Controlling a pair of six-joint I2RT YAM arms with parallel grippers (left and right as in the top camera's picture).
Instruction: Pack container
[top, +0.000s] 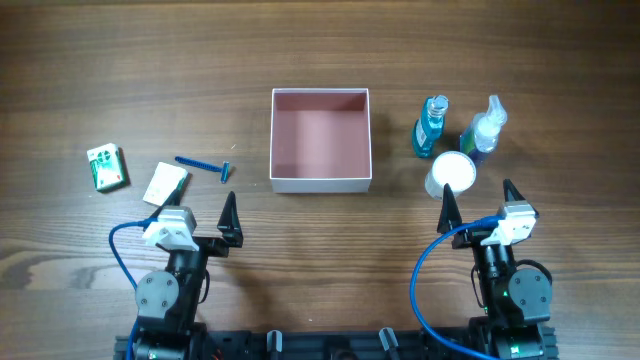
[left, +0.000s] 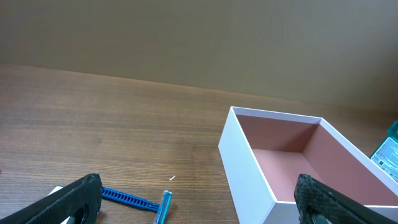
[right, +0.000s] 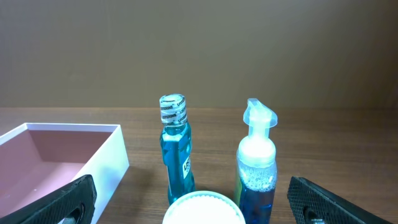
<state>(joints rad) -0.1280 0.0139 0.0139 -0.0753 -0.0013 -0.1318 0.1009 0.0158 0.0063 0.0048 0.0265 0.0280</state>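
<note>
The container (top: 320, 183) is a square shallow box with white walls and a pink inside, standing empty at the table's middle. It also shows in the left wrist view (left: 249, 168) and in the right wrist view (right: 106, 168). My left gripper (top: 200, 222) is open and empty, near the front edge, left of the box (left: 199, 208). My right gripper (top: 478, 203) is open and empty (right: 196, 211), just in front of a white round jar (top: 452, 172). A teal bottle (top: 432, 127) and a blue foam bottle (top: 485, 128) stand upright right of the box.
A blue razor (top: 205, 165) lies left of the box, ahead of my left gripper (left: 134, 200). A white sachet (top: 165, 184) and a green-and-white packet (top: 105, 167) lie further left. In the right wrist view the teal bottle (right: 176, 155) and foam bottle (right: 256, 168) stand behind the jar (right: 202, 205).
</note>
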